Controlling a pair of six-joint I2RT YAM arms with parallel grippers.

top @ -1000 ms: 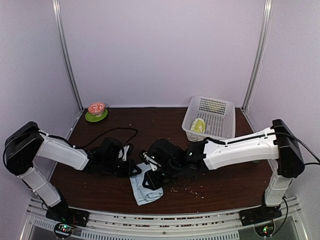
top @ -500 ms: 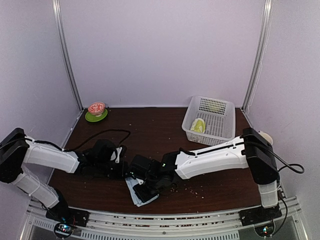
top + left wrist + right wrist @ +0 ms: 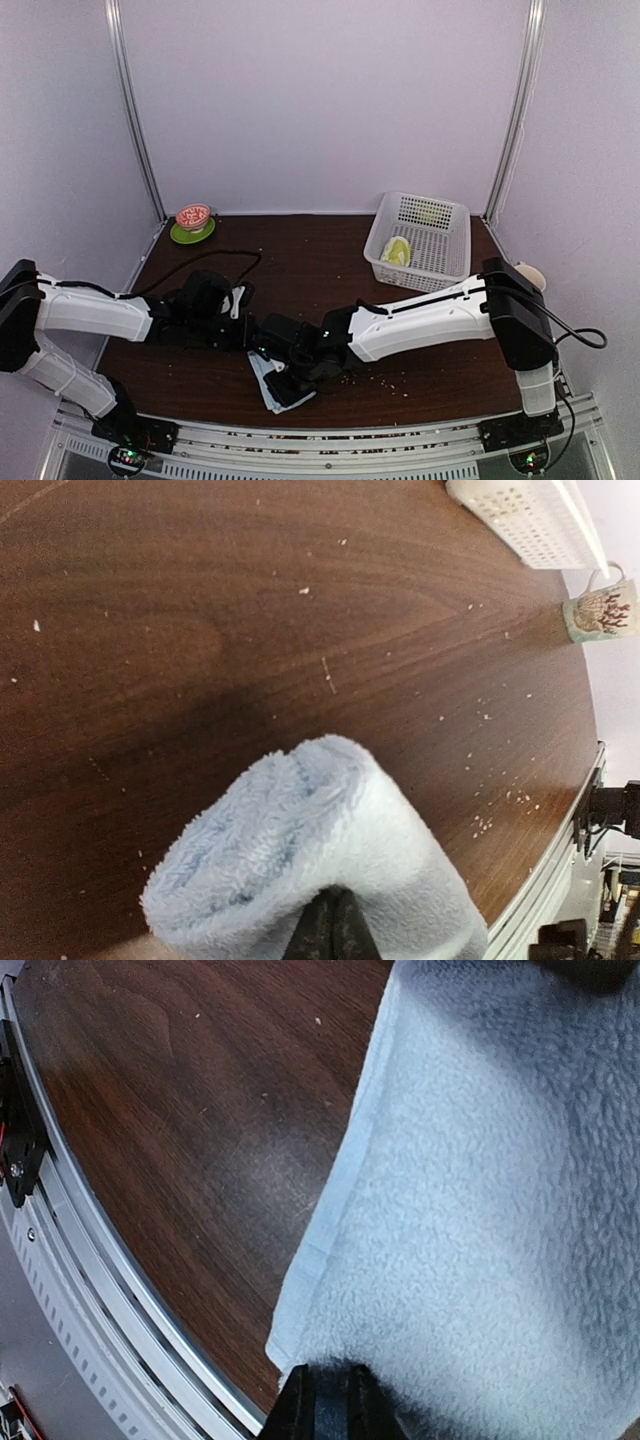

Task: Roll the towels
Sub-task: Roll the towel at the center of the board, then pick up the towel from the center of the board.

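The light-blue towel (image 3: 277, 384) lies partly rolled near the table's front edge, between the two grippers. In the left wrist view its rolled end (image 3: 320, 865) bulges over my left gripper (image 3: 334, 932), which is shut on it. In the right wrist view the towel (image 3: 500, 1200) spreads flat, and my right gripper (image 3: 333, 1400) is shut on its near corner. From above, the left gripper (image 3: 250, 338) is at the towel's far-left end and the right gripper (image 3: 290, 362) is over its middle. The yellow-green towel (image 3: 397, 250) lies in the white basket (image 3: 440, 262).
A red bowl on a green plate (image 3: 193, 219) stands at the back left. A patterned mug (image 3: 531, 274) stands at the right edge and also shows in the left wrist view (image 3: 600, 610). Crumbs dot the table. The metal rail (image 3: 90, 1290) runs along the front edge.
The right arm has swung left and toward the front edge, and the blue towel moved with it and bunched into a narrower shape. The left gripper has stayed at its far-left end.
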